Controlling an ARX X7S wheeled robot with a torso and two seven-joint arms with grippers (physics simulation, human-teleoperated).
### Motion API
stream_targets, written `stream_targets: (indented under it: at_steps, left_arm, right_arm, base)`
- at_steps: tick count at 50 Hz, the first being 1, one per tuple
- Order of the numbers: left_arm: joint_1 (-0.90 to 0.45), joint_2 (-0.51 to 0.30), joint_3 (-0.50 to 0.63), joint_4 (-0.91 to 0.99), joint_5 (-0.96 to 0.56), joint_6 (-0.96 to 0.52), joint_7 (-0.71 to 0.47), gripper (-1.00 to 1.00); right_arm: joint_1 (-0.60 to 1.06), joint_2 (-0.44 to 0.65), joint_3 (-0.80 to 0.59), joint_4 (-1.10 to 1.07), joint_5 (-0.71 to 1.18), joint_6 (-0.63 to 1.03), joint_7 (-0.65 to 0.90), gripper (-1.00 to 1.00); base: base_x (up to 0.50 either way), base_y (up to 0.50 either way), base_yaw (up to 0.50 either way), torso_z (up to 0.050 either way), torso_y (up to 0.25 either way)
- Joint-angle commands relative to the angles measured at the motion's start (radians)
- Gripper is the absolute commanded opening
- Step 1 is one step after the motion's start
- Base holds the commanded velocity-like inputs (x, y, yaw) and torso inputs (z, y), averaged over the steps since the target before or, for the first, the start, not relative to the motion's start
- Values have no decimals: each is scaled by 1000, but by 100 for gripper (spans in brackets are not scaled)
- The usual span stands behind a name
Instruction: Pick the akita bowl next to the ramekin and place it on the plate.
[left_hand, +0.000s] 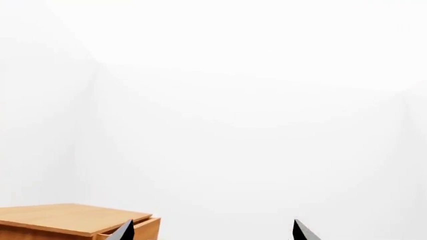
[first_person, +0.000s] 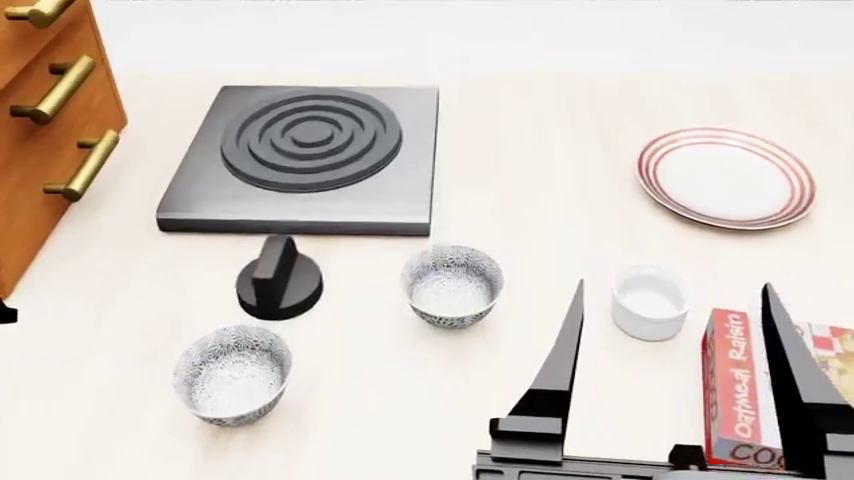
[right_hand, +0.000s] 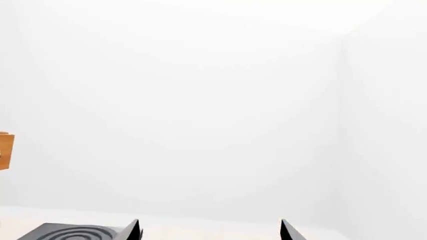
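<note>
In the head view the akita bowl (first_person: 453, 285), grey-speckled and upright, stands on the pale counter just left of the white ramekin (first_person: 650, 302). The red-ringed plate (first_person: 725, 178) lies empty at the far right. My right gripper (first_person: 674, 290) is open near the front edge, its two dark fingers (first_person: 567, 350) rising either side of the ramekin, with nothing held. The right wrist view shows that gripper (right_hand: 210, 231) open against a white wall. My left gripper (left_hand: 213, 231) is open and empty in the left wrist view; only a dark tip of it shows at the left edge of the head view.
A second speckled bowl (first_person: 232, 374) sits front left. A black knob (first_person: 279, 280) stands before the dark burner slab (first_person: 307, 155) (right_hand: 67, 233). Wooden drawers with brass handles (first_person: 47, 130) stand at the left, and a wooden cabinet (left_hand: 73, 220) shows in the left wrist view. An oatmeal raisin box (first_person: 737, 400) lies front right.
</note>
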Motion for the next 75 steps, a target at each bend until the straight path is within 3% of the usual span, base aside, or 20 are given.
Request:
stream_targets:
  at_steps: [1,63,75]
  left_arm:
    - [-2,-10,8,-6,-3,10,-15,100]
    - [7,-51,28,-32,-35,58,-59,100]
    - [11,-60,48,-44,-12,73,-61,100]
  right_arm:
    - [4,7,-1,-6,4,0,8,100]
    - [7,41,-28,4,24,-6,32,100]
    - [8,40,-27,26,39,-15,32,100]
  base:
    - [371,0,0,0,0]
    - [372,0,0,0,0]
    - [0,0,0,0,-8]
